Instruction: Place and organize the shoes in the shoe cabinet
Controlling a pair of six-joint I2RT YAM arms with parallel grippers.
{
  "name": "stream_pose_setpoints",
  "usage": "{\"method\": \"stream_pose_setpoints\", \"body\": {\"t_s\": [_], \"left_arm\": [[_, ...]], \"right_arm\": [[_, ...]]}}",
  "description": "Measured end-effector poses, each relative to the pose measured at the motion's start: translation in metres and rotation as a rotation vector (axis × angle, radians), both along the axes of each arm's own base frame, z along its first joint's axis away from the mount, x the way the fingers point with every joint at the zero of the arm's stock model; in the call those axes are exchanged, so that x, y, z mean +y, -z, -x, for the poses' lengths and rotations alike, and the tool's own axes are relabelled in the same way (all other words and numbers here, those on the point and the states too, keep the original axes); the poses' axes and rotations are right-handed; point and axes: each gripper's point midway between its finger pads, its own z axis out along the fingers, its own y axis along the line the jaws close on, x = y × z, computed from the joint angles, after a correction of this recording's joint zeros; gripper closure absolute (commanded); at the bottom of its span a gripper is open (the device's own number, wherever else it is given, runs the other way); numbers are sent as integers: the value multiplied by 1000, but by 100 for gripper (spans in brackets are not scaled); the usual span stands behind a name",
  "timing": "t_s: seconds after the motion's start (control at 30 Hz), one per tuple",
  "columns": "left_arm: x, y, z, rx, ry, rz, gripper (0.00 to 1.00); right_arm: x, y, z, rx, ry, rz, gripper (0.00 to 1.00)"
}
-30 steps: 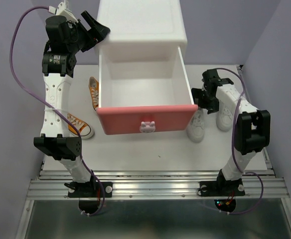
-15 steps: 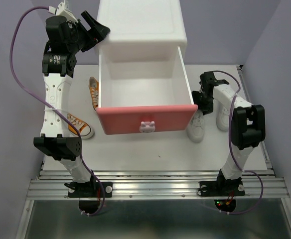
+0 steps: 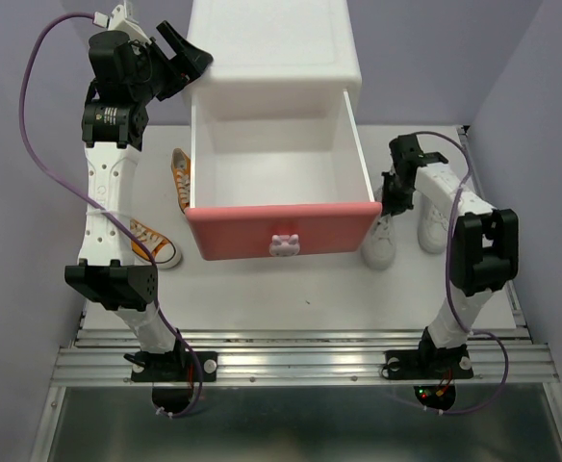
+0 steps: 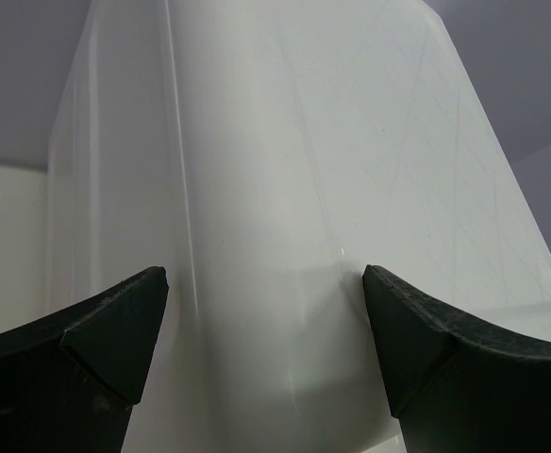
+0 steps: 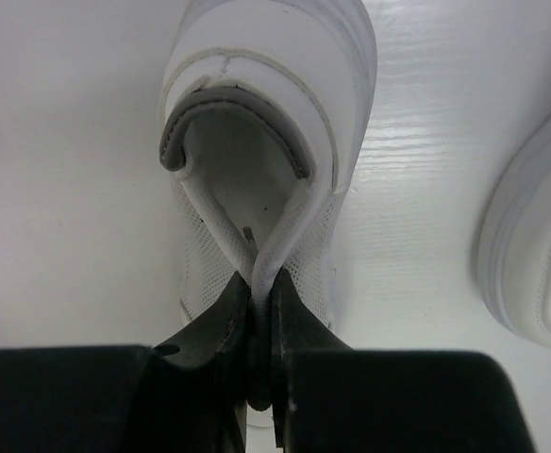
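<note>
1. Shoe cabinet point(image 3: 271, 48): top centre of the overhead view, white body. Its upper drawer point(image 3: 281, 229) is pulled out toward the bottom of the frame, with a pink front and a white bunny knob point(image 3: 285, 245).
2. Left gripper point(image 4: 263, 278): at the upper left, at the cabinet's top left corner. Fingers spread wide, with the cabinet's white wall between them. Cannot tell whether they touch it.
3. Right gripper point(image 5: 259, 293): right of centre, just beside the drawer's right end. Fingers pressed together, pinching the collar fabric of a white sneaker point(image 5: 275, 85). That shoe lies just right of the pink front.
4. Second white sneaker point(image 3: 433, 226): just right of the pinched one, on the table point(image 3: 310, 289).
5. Orange sneakers: one point(image 3: 181, 178) beside the drawer's left wall, the other point(image 3: 154, 245) lower left, near the left arm.
</note>
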Motion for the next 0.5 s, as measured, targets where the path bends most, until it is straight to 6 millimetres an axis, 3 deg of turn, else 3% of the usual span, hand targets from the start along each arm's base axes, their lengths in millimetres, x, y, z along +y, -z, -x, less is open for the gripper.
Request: {"method": "stream_pose_setpoints", "body": {"t_s": [0.13,0.17,0.27,0.33,0.37,0.5], "left_arm": [[0,0,0,-1,-1,1,6],[0,0,0,0,-1,1,6],[0,0,0,0,-2,2,6],[0,0,0,0,-2,3,6],[0,0,0,1,-2,3,6],[0,0,0,1,-2,3,6]], "right_arm": [[-8,-46,-16,-118,68,26,99],[-9,-68,-24,-179,86,28,99],[-14,-137,-49,-366,156,19,99],[-15,-191,-64,-505,204,-7,99],[-16,-229,-73,-608,234,-34,99],[-20,-333,-82,-875,306,-106,99]]}}
